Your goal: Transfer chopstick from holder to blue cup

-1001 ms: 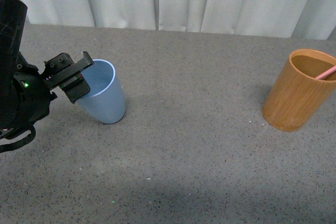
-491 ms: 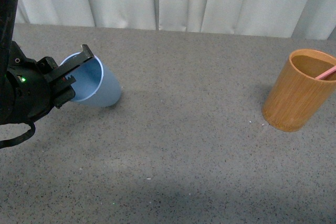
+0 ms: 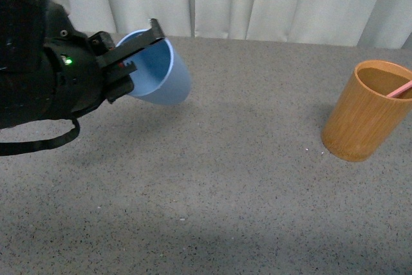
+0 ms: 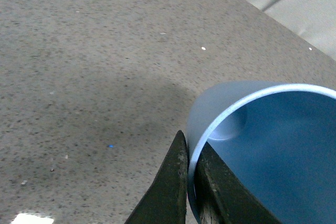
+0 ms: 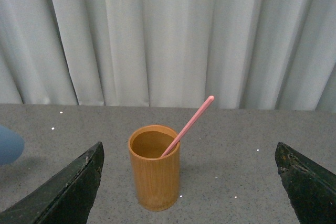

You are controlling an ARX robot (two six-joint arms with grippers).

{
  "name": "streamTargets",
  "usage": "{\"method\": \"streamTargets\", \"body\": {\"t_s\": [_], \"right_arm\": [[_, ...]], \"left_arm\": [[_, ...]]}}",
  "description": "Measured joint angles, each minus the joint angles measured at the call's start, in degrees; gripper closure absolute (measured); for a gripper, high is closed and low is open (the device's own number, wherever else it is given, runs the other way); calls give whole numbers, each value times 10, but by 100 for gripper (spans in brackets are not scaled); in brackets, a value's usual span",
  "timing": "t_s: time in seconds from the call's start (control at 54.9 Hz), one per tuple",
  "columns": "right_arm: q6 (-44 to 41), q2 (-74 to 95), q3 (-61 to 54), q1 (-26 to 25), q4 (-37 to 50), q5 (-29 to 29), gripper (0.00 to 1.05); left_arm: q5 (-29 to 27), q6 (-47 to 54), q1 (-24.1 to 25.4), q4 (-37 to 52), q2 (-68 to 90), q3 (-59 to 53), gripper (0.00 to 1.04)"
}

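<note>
Left end effector (image 4: 191,148) was clamped on the blue cup's (image 3: 168,75) rim, holding it tilted and empty above the table (image 3: 244,178) at upper left of the frame. The chopstick (image 5: 189,124) sat leaning in the holder (image 3: 364,120) at far right, and the right end effector (image 5: 189,150) was spread wide apart.

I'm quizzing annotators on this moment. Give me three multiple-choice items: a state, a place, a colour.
1. The blue cup is: A standing upright; B lifted and tilted, rim pinched by the left fingers; C lying loose on its side.
2. The chopstick is: A in the holder; B in the blue cup; C on the table.
3. The holder is: A green; B white; C orange-brown.
Key: B, the left wrist view shows fingers clamping the rim; A, it leans out of the holder; C, its wall is orange-brown.
</note>
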Motion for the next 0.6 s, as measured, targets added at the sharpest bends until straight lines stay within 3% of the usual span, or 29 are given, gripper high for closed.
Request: {"method": "streamTargets", "body": {"t_s": [0.328, 0.601], "right_arm": [[0, 0, 0, 0, 0, 0, 10], [0, 0, 0, 0, 0, 0, 10]], "left_arm": [[4, 17, -79, -22, 60, 22, 101], [4, 28, -86, -29, 64, 22, 101]]}}
